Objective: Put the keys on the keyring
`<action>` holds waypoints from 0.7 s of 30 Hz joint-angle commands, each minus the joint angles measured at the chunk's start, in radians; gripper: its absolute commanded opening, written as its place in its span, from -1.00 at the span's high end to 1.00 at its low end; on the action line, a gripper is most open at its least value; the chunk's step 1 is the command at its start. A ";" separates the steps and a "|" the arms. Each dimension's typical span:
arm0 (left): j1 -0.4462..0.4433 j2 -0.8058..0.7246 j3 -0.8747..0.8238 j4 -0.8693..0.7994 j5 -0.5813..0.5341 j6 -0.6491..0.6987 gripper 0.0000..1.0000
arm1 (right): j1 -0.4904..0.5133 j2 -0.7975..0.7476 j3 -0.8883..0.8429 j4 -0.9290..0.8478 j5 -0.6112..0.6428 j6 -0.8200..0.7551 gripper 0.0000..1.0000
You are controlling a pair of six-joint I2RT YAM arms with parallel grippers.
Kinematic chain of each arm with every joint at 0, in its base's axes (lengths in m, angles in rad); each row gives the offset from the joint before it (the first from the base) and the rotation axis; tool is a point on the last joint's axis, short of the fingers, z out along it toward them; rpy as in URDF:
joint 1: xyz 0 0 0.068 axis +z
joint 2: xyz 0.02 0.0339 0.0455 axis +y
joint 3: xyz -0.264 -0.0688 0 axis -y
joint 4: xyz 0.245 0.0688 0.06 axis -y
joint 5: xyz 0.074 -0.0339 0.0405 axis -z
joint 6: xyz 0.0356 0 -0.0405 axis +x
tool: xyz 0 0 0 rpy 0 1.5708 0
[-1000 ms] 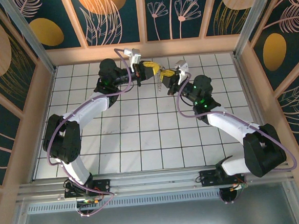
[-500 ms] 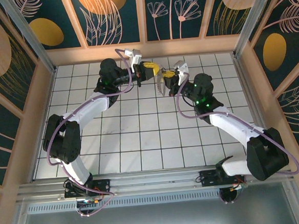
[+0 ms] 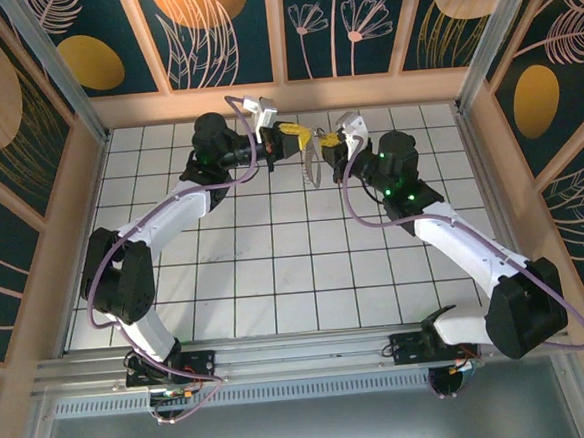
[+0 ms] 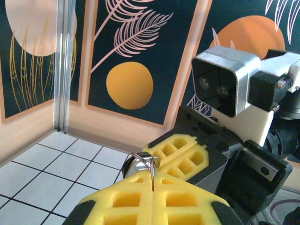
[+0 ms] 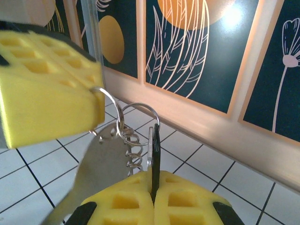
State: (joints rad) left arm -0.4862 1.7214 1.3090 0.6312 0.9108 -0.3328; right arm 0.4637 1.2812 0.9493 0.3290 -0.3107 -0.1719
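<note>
When we look down from the top camera, both arms reach to the far edge of the white tiled table (image 3: 276, 270). The yellow-padded left tool (image 3: 294, 134) and the yellow-padded right tool (image 3: 329, 142) meet tip to tip above it. Between them a slim all-silver metal key (image 3: 313, 165) hangs down. From here we cannot tell what each tool pinches.

At the left wrist, we see the left tool clenched, its pads pressed together on the thin silvery metal keyring (image 4: 146, 160), whose loop pokes out just past the tips. The right tool faces it, almost touching.

At the right wrist, we see the right tool clenched on a slim metal key with a black head (image 5: 155, 143), held upright on edge. The keyring's wire curves from the left tool's pad towards that key's head, and the all-silver metal key dangles below it beside a small wire coil (image 5: 133, 152). Whether the black-headed key is threaded onto the keyring we cannot tell.
</note>
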 commanded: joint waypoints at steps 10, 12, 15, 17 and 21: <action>0.001 -0.035 0.029 0.016 0.022 0.020 1.00 | -0.018 -0.037 0.066 -0.039 0.007 -0.025 1.00; 0.001 -0.030 0.030 0.018 0.024 0.017 1.00 | -0.019 -0.033 0.074 -0.039 -0.005 -0.023 1.00; 0.001 -0.028 0.030 0.018 0.023 0.014 1.00 | -0.017 -0.025 0.089 -0.042 -0.019 -0.019 1.00; 0.001 -0.026 0.031 0.018 0.022 0.013 1.00 | -0.015 -0.018 0.097 -0.046 -0.025 -0.020 1.00; 0.001 -0.021 0.033 0.025 0.023 0.006 1.00 | -0.008 0.002 0.115 -0.056 -0.034 -0.021 1.00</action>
State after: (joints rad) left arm -0.4862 1.7203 1.3090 0.6247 0.9108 -0.3294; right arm 0.4583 1.2694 1.0199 0.2695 -0.3416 -0.1856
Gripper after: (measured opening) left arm 0.044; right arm 0.045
